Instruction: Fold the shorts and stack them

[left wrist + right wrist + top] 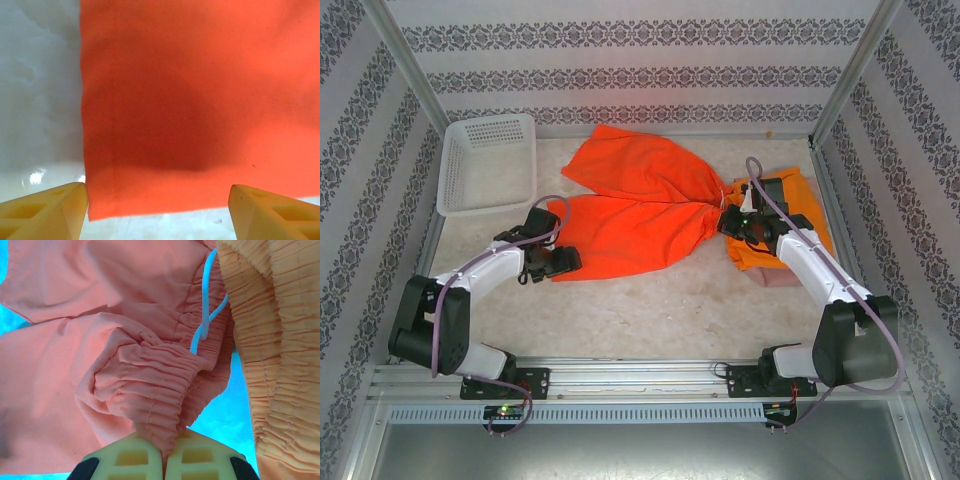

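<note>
— Where are the bright orange shorts [640, 205]?
— Spread on the table [650, 310], legs pointing left. The waist is on the right, beside a folded lighter orange pair [808, 208] that lies on a pink pair [777, 279].
— The right gripper [167, 452]?
— Clamped tight on the gathered waistband [160, 385], next to the white drawstring [206, 305].
— And the left gripper [157, 202]?
— Fingers spread wide, holding nothing, at the hem of the near leg. The white basket [485, 165] sits in the far left corner.
</note>
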